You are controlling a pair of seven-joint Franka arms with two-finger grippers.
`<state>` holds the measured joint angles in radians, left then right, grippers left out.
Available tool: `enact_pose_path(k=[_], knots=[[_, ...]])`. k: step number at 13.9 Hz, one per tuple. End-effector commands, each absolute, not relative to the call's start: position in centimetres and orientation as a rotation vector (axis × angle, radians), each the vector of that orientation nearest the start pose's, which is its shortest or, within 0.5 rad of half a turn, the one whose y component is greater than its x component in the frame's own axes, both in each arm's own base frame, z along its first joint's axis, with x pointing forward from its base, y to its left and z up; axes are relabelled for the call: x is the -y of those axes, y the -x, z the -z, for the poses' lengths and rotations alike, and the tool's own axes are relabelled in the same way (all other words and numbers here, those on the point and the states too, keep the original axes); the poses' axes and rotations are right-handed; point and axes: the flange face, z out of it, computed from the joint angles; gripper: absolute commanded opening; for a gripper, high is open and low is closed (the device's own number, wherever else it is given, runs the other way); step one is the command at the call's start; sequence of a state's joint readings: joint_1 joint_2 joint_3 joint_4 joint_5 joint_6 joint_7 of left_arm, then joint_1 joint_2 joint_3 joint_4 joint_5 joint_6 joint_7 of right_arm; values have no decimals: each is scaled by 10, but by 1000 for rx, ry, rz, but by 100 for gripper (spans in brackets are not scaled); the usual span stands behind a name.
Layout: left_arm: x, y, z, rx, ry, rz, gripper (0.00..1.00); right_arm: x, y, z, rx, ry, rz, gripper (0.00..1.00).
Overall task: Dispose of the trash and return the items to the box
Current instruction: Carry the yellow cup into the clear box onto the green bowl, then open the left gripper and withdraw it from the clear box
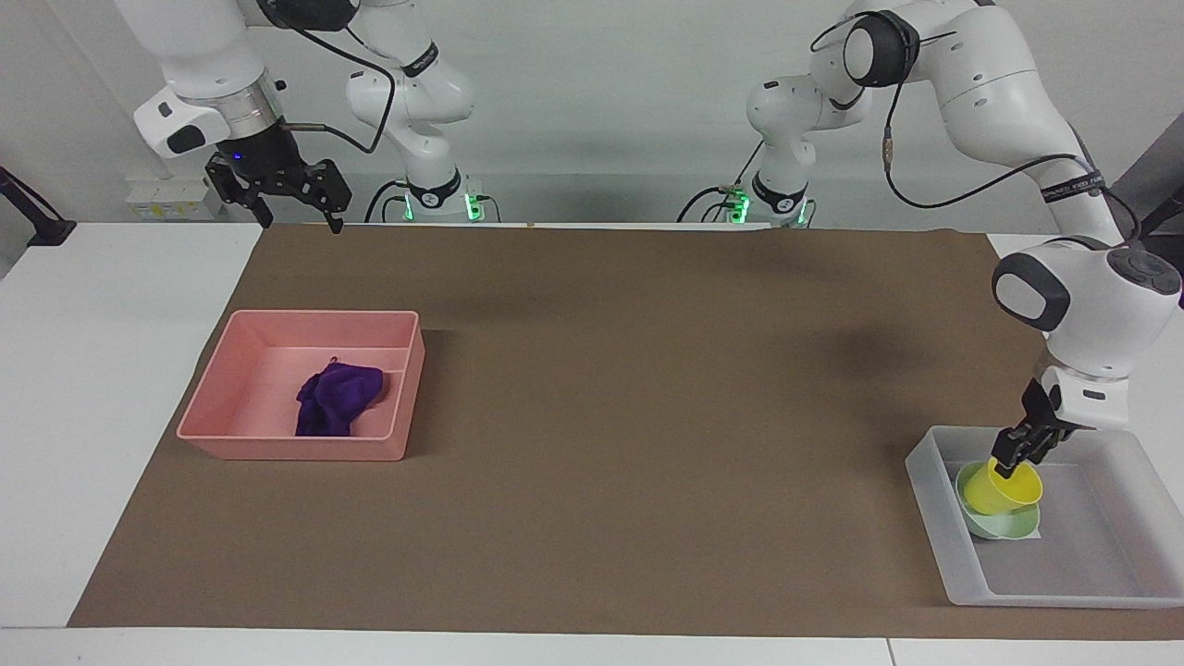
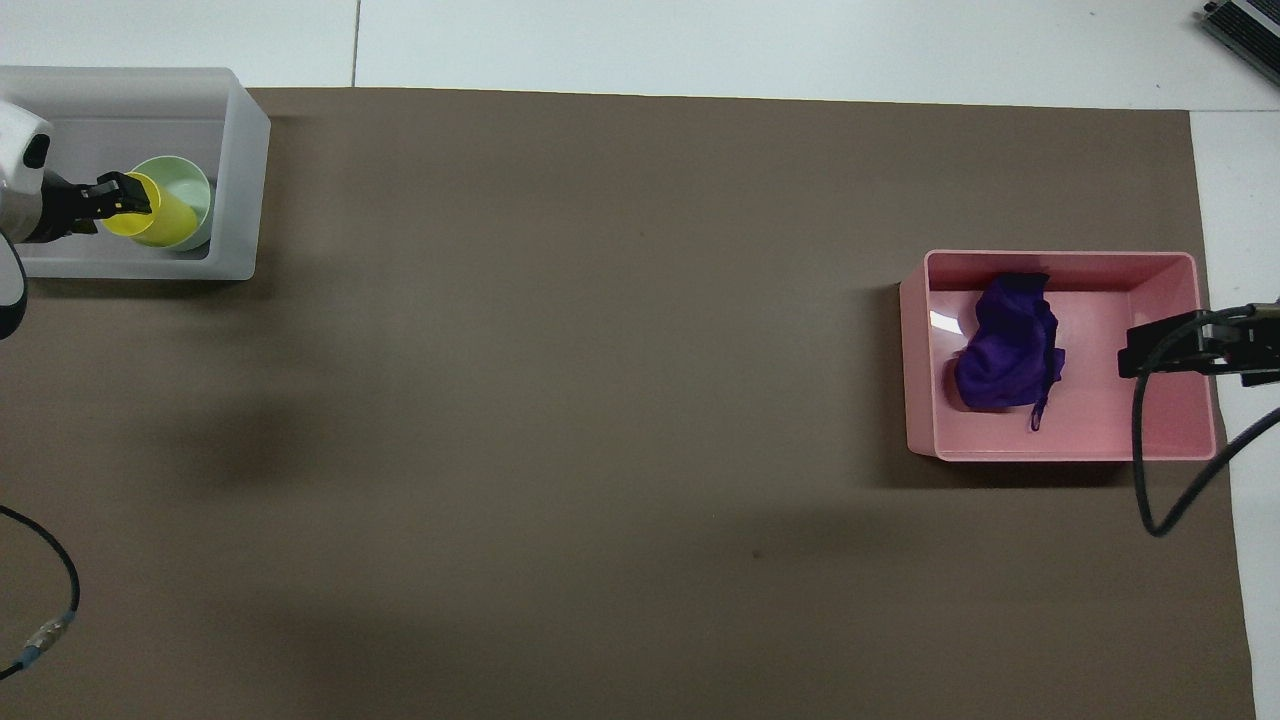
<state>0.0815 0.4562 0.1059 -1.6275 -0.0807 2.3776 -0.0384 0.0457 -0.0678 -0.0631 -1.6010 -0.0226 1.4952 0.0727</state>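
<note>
A brown mat (image 1: 601, 416) (image 2: 600, 400) covers most of the white table (image 1: 92, 370) (image 2: 700, 40). A pink tray (image 1: 231, 435) (image 2: 1100, 445) sits on the mat toward the right arm's end of the table, with bare mat all around it. A grey device (image 2: 1245, 25) shows partly at the table's corner in the overhead view. A black clamp (image 1: 32, 217) sits at the table's edge.

We can read no text, brand, number or sign anywhere. The black bands on the arms carry pale lettering too small for us to make out. A white label (image 1: 1025, 534) lies on the bottom of the box (image 1: 1101, 583), mostly hidden; we see no writing on it.
</note>
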Motion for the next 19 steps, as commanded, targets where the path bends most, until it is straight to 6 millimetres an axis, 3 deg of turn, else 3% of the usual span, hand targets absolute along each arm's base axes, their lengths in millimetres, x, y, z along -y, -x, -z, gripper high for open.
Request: enact_pose_path(k=[1,5,8,11,15,17,19], knots=[[-96,-675,-431,183,3107,412,100,15,-518,-641,-123,3143,-65,100],[-45,-638,-475,-159,3140,312,100,16,-518,-641,-126,3143,-65,100],[-7,-611,-507,-279,3153,223,100,16,-518,-641,-126,3143,-65,100],[-3,-586,-544,-322,3138,153,100,16,-518,-641,-126,3143,-65,100],[1,-571,-593,-355,3142,31,100,16,-518,-640,-126,3143,-68,100],[6,-557,-603,-373,3143,2,100,16,-518,-640,-126,3143,-68,100],[6,-550,-600,-374,3148,-22,100,16,-518,-641,-126,3143,-65,100]])
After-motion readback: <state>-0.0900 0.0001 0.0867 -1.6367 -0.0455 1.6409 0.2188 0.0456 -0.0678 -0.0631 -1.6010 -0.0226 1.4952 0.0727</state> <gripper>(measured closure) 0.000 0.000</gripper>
